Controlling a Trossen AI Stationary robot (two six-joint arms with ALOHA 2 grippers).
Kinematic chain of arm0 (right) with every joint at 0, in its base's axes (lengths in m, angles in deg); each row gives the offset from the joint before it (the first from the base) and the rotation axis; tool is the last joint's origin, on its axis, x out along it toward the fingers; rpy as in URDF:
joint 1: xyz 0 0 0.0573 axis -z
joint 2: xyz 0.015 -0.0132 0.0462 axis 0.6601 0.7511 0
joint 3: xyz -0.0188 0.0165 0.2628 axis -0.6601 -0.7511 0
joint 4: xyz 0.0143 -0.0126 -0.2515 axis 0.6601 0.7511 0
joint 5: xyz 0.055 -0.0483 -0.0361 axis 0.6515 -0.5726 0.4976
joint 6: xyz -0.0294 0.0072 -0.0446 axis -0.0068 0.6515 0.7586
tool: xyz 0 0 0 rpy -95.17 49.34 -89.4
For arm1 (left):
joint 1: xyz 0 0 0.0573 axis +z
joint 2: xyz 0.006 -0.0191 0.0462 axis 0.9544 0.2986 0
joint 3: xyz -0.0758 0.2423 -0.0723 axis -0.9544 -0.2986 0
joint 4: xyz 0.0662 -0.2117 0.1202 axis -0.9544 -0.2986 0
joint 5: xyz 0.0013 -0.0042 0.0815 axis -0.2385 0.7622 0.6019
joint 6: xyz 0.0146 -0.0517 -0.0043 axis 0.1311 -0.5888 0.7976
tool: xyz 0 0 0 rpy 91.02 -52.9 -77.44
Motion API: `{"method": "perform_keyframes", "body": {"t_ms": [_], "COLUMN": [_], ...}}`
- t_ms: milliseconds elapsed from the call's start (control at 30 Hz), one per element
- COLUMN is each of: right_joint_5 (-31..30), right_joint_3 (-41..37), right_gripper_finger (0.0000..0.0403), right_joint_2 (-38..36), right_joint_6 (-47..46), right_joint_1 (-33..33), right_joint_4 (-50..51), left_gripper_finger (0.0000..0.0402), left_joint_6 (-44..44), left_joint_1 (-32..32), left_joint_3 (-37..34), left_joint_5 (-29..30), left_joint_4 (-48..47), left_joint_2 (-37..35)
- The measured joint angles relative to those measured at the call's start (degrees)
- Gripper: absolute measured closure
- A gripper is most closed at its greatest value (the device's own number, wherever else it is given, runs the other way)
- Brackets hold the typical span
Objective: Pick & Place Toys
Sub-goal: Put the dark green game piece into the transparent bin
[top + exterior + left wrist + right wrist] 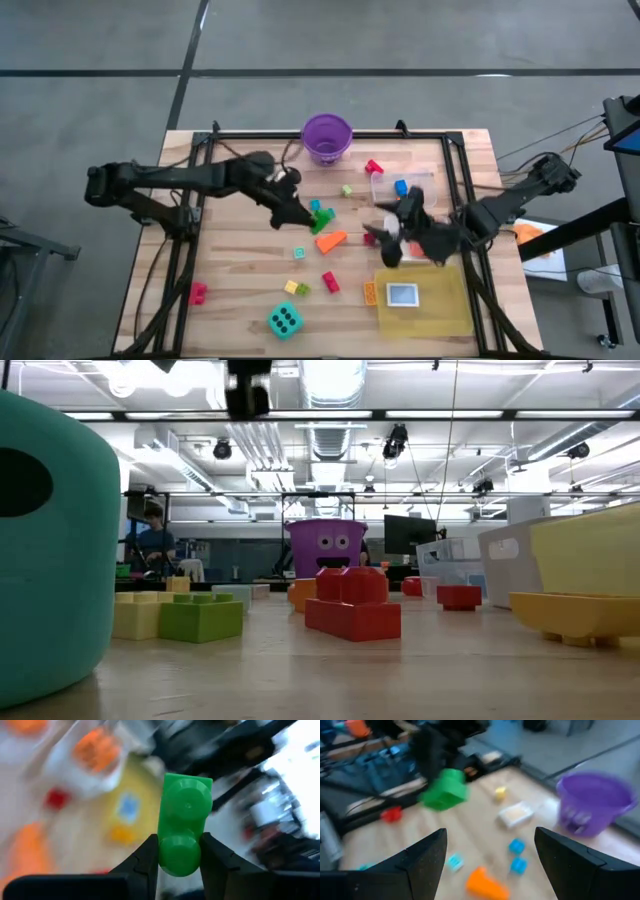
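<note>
Left hand [179,857] clamped on a green block [182,822], one dark finger [145,862] on each side of its round lower knob. From above, left hand [300,215] out over the middle of the wooden surface [240,270], green block [322,222] at its tip, just above the orange wedge [331,241] and beside a small teal piece [315,206]. In the right wrist view, same green block [445,790] up off the wood, under the dark left arm. Right hand [395,235] spread wide apart, nothing between its fingers [422,862], out over the right half of the surface, near a clear tub [385,187] with a blue block [400,186] in it. Yellow tray [425,300] just below that hand, a small card [403,294] on it and an orange studded block [370,292] at its left edge. Purple bucket [327,137] at the far edge of the surface, well apart from both hands. Other toys spread on the wood: a red block [330,282], a yellow and green block [297,288], a big teal die [285,320] with black dots at the near edge, a pink block [198,293] far to the left, a pink block [373,167] near the bucket. From the low view, teal die [55,550] huge at the left, red block [352,603] in the middle, purple bucket [327,548] with a face behind it, a person [155,540] far back in the room.
</note>
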Motion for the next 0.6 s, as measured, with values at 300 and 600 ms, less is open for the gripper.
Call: {"method": "perform_keyframes", "body": {"t_ms": [300, 600], "right_joint_5": [-5.1, -7.3], "right_joint_3": [16.1, 27.1], "right_gripper_finger": [0.0111, 0.0111], "right_joint_2": [7.8, 16.2], "right_joint_6": [21.1, 33.2], "right_joint_1": [6.1, 7.0], "right_joint_4": [0.5, 1.0], "left_gripper_finger": [0.0307, 0.0307], "left_joint_6": [-20.2, -20.4], "left_joint_1": [-0.3, -0.8], "left_joint_3": [0.0, 0.0], "left_joint_5": [3.7, 6.9], "left_joint_4": [19.3, 20.4], "left_joint_2": [-0.8, -0.8]}}
